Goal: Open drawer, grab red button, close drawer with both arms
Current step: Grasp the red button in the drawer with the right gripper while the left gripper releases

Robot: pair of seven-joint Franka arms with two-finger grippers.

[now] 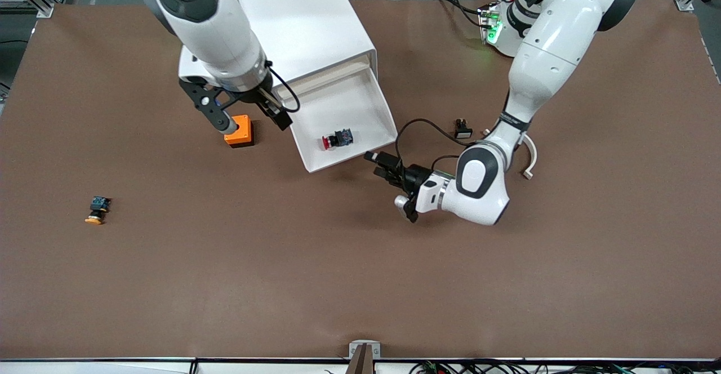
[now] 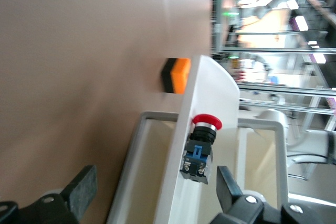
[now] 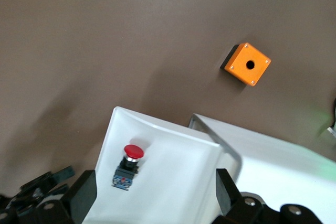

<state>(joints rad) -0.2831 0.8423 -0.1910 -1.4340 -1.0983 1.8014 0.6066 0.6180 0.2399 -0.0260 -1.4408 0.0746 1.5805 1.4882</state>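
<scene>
The drawer (image 1: 360, 103) stands pulled out of the white cabinet (image 1: 310, 19) toward the front camera. The button (image 1: 337, 138), with a red cap and a black-and-blue body, lies on its side in the drawer near the front wall. My left gripper (image 1: 378, 165) is open and low at the drawer's front corner toward the left arm's end. In the left wrist view the drawer's front wall (image 2: 205, 93) and the button (image 2: 202, 142) lie ahead of the left gripper (image 2: 155, 192). My right gripper (image 1: 248, 118) is open and empty, up over the drawer's other edge. The right wrist view shows the button (image 3: 128, 163) in the drawer (image 3: 178, 182) below the right gripper (image 3: 156, 195).
An orange box with a hole (image 1: 239, 132) sits beside the drawer toward the right arm's end, also in the wrist views (image 2: 176, 75) (image 3: 248, 64). An orange-yellow-capped button (image 1: 97, 209) lies nearer the camera. A small black-and-white part (image 1: 463, 129) and a white hook (image 1: 529, 163) lie by the left arm.
</scene>
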